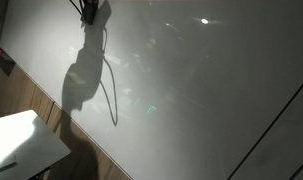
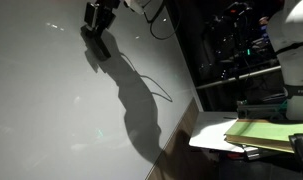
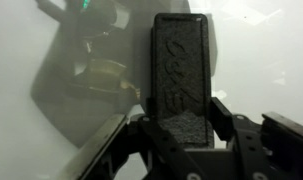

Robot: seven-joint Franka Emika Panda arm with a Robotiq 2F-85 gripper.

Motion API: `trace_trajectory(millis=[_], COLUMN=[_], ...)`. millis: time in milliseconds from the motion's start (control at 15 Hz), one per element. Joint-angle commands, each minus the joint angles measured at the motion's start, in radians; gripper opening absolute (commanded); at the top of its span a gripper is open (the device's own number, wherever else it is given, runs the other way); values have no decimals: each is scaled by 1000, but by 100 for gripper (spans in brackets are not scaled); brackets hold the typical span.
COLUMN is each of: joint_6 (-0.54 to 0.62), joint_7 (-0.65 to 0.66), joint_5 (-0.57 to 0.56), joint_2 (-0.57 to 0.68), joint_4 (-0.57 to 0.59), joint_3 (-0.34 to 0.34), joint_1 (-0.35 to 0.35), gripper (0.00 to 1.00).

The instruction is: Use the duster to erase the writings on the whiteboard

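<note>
The whiteboard (image 1: 191, 90) fills both exterior views (image 2: 61, 100), glossy grey-white with glare spots and the arm's shadow. My gripper (image 2: 95, 30) is at the board's top, also seen at the top edge of an exterior view (image 1: 90, 12). In the wrist view my gripper (image 3: 179, 125) is shut on the duster (image 3: 178, 70), a dark flat block standing up between the fingers, its face toward the board. The writings do not show in any view.
A small white tabletop (image 1: 21, 145) stands below the board. A desk with a green pad (image 2: 261, 132) and dark equipment (image 2: 231, 50) lies beside the board's dark edge. A cable (image 1: 111, 85) hangs from the arm.
</note>
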Motion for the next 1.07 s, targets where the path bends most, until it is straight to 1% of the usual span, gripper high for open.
trace_trajectory(millis=[0,67,133,400,667,733,1000], joint_6=[29,25,33,47,81,60,61], joint_7=[69,78,85,86,53,49,45], joint_5=[-66,-81,-92,-132,-180,-182,-197], joint_2=[75,87,97,126,149,116,77], joint_4=[79,93,97,106,93,79,43], joint_3=[63,73,90,92,53,26,-9], joint_1=[-23,-24,-41,-75,-121,-98,-122], gripper=[30,30,30,30,30,30,30])
